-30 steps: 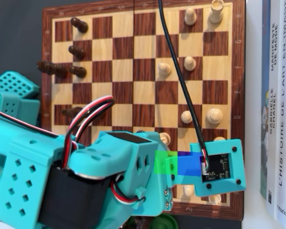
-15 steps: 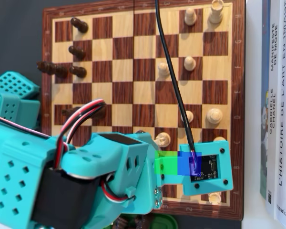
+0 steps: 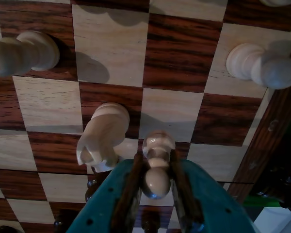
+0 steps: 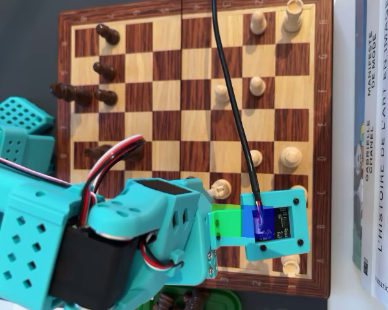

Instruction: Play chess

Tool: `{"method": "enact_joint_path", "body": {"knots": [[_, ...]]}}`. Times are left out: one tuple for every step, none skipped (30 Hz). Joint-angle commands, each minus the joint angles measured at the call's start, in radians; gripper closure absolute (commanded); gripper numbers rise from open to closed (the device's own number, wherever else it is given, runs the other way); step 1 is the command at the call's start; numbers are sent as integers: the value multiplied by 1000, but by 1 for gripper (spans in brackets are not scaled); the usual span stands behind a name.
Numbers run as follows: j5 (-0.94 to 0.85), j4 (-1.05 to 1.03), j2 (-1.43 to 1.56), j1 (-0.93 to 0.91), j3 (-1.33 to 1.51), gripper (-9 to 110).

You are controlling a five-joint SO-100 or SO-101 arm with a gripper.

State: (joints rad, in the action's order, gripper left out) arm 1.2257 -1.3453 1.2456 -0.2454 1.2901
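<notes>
Where the gripper (image 3: 157,182) clamps, a pale pawn (image 3: 156,165) (apparently wooden) shows.

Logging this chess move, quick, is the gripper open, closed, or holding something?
Gripper: closed on a light pawn, beside the light knight.

a wooden chessboard (image 4: 181,139) of dark and pale squares fills most of the overhead view. dark pieces (image 4: 105,96) stand along its left side, pale pieces (image 4: 257,85) are scattered over the right half. in the wrist view a pale pawn (image 3: 156,165) sits low in the centre between the jaws, a pale knight (image 3: 103,136) just left of it, and another pale pawn (image 3: 262,65) at upper right.
</notes>
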Motion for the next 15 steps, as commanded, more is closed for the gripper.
{"method": "enact_joint_path", "body": {"knots": [[8, 9, 35, -20, -8, 95], [8, 9, 23, -23, -12, 95], [8, 9, 12, -23, -15, 95], [8, 9, 5, -25, -15, 95], [8, 9, -2, -34, -15, 95], [8, 9, -5, -38, -17, 95], [6, 9, -8, -43, -17, 95], [5, 9, -9, -46, -17, 95], [5, 11, -12, -46, -18, 95], [5, 11, -14, -48, -18, 95], [5, 12, -14, -48, -18, 95], [6, 12, -15, -48, -18, 95], [6, 12, -15, -44, -18, 95], [6, 15, -15, -41, -18, 95], [6, 28, -17, -38, -18, 95]]}}
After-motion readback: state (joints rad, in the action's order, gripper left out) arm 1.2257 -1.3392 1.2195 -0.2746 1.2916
